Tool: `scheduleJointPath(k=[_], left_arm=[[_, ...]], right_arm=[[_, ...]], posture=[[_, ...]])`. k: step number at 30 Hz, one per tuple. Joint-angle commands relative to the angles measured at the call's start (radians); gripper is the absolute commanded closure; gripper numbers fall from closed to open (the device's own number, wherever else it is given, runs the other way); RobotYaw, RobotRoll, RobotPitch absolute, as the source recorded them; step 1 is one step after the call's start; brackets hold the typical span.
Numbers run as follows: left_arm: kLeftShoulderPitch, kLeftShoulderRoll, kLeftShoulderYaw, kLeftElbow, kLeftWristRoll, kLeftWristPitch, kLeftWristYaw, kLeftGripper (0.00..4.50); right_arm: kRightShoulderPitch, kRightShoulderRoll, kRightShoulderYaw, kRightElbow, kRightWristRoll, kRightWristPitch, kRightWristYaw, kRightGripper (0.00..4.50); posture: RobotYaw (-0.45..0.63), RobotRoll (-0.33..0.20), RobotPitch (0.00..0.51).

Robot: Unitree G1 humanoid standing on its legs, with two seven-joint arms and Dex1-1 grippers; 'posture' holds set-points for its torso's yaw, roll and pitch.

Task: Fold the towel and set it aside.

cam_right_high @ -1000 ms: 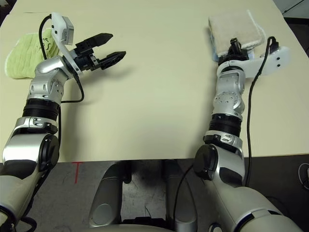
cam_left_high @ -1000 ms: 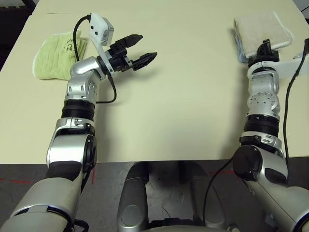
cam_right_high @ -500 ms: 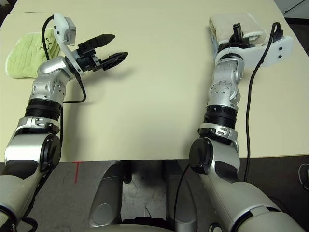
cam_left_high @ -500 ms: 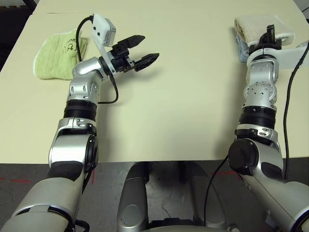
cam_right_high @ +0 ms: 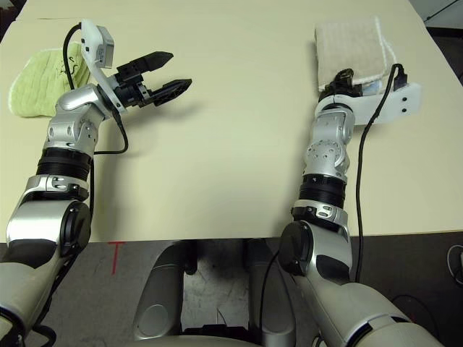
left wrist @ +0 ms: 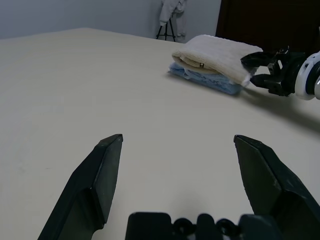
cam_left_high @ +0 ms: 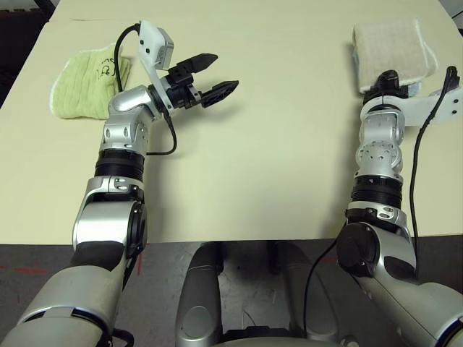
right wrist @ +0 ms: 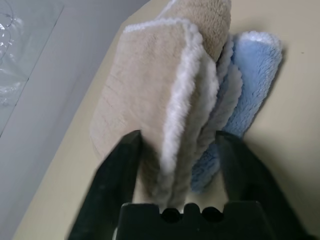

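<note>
The cream tabletop [cam_left_high: 275,144] is seen spread across the whole scene, with both silver arms reaching over it from the near edge. At the far right, the folded beige towel [cam_left_high: 389,47] is laid flat, stacked on top of a light blue towel [left wrist: 210,82], of which a strip is exposed along the left side and near edge. White stitched edging is shown along the beige towel's folded layers in the right wrist view. At the far left, well apart from this stack, a lime-green towel [cam_left_high: 85,81] is spread loosely on the tabletop, with a dark printed mark on its upper face.

The right tool [right wrist: 176,167] is placed at the near edge of the stack, pointing away from the robot. Its two black fingers [right wrist: 117,170] are held spread, one on each side of the folded layers of both towels; the cloth is bracketed between them rather than pinched, and whether the pads touch it cannot be told.

The left tool [cam_left_high: 208,74] is held above bare tabletop just right of the lime-green towel, pointing to the right, with its fingers spread wide and nothing between them. A black cable is looped beside the left wrist.
</note>
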Motion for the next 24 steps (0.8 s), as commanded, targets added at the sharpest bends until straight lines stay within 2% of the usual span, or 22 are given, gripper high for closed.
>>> scheduleJointPath(k=[1,5,8,13,17,24], left_arm=[[0.027,0.004,0.01,-0.029,-0.01,0.019,0.021,0.0],[0.039,0.003,0.031,-0.041,-0.021,0.037,0.064,0.0],[0.05,-0.002,0.071,-0.053,-0.032,0.062,0.155,0.0],[0.087,-0.028,0.141,-0.085,-0.033,0.104,0.366,0.0],[0.139,-0.053,0.166,-0.14,-0.03,0.103,0.473,0.0],[0.144,-0.054,0.179,-0.087,0.009,0.037,0.629,0.0]], right_arm=[[0.024,-0.038,0.019,-0.067,0.021,0.075,0.014,0.04],[0.101,-0.116,0.094,-0.205,0.007,0.226,0.05,0.04],[0.217,-0.251,0.23,-0.357,-0.085,0.356,0.149,0.04],[0.361,-0.435,0.351,-0.473,-0.222,0.332,0.355,0.04],[0.384,-0.479,0.346,-0.398,-0.277,0.257,0.454,0.04],[0.317,-0.44,0.354,-0.125,-0.384,0.022,0.548,0.04]], posture=[[0.02,0.0,0.281],[0.01,0.0,0.268],[-0.01,0.0,0.257],[-0.01,0.0,0.244],[0.01,0.0,0.233],[0.05,0.0,0.221]])
